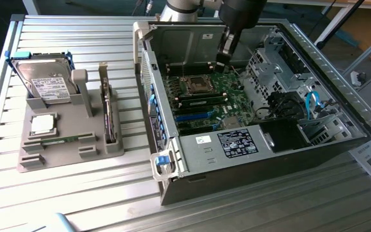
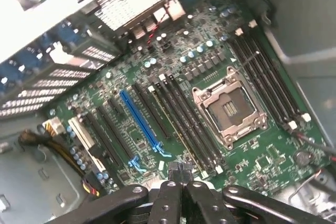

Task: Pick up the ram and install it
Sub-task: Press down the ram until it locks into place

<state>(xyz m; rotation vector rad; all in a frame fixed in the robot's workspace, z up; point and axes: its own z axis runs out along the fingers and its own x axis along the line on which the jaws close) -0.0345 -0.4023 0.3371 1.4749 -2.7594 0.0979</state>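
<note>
- Wrist view: end effector [image 2: 180,174] is pinched closed with nothing in it, over the motherboard [image 2: 210,103], not touching it.
- Ram [image 1: 202,100] lies in the gray holder outside the case.

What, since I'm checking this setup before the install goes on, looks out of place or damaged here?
Nothing looks damaged or spilled. One oddity: the gripper hovers shut, apparently empty, over the motherboard inside the computer case, while the ram lies flat in the gray holder outside it.
</note>
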